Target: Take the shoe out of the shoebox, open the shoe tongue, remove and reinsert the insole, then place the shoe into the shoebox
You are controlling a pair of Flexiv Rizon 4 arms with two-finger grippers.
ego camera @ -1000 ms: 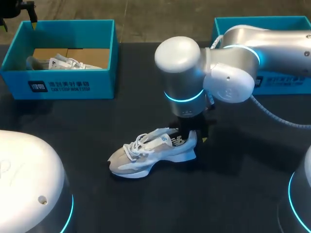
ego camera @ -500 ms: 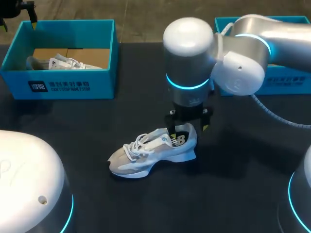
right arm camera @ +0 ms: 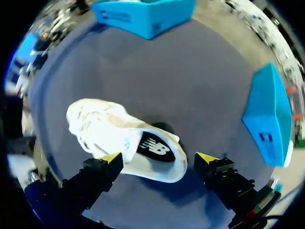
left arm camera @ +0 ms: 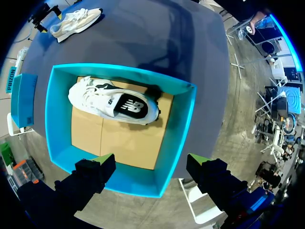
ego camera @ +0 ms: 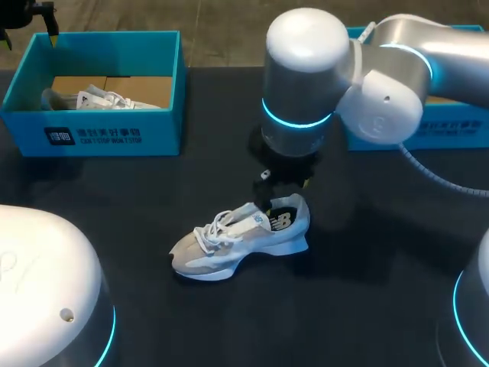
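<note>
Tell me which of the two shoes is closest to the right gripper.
The shoe on the bare table, directly under the open right gripper. The other shoe sits inside the blue shoebox at the far left.

Dark surface (ego camera: 114,229) carries three items. White shoe (ego camera: 241,237) stands on its sole near the middle (toe to the robot's left). Open blue shoebox (ego camera: 99,134) sits far left, second blue box (ego camera: 462,126) far right, both well apart from it.
</note>
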